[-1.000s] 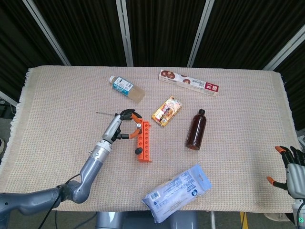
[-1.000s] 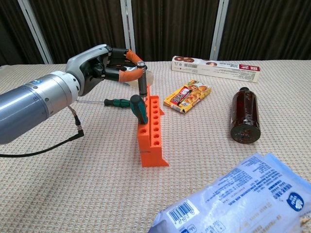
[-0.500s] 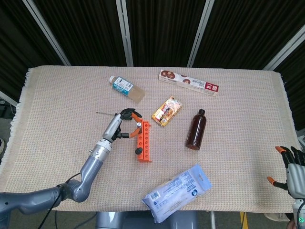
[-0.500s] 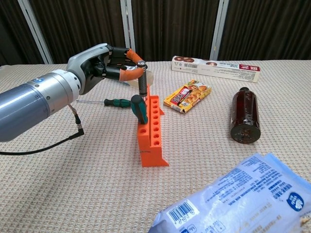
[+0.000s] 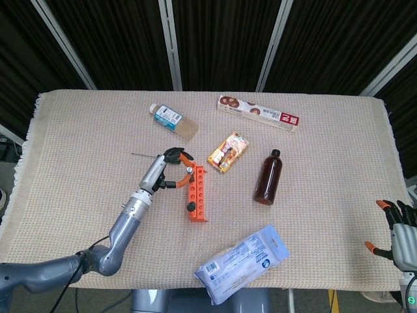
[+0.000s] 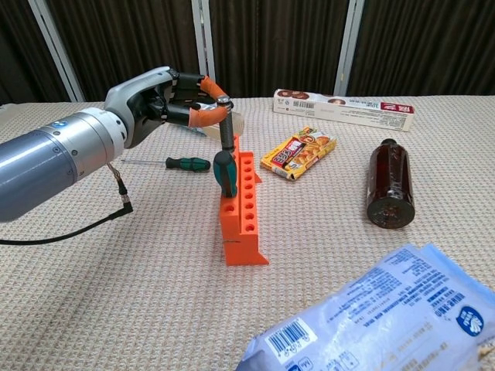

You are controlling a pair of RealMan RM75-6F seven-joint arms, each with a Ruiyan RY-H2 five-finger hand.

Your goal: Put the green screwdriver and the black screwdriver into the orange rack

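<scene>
One screwdriver stands upright in the orange rack [image 6: 241, 209] just under the left hand [image 6: 174, 100], whose fingertips pinch the top of this black screwdriver [image 6: 227, 158]. Behind that hand, on the cloth, the green screwdriver [image 6: 182, 163] lies flat outside the rack. Far off, the right hand [image 5: 399, 233] holds nothing, fingers spread.

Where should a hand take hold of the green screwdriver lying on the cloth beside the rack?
Probably at the thick handle of the green screwdriver, from above. It lies flat on the table cloth, thin shaft pointing away from the orange rack, and the handle offers the most surface to pinch.
</scene>
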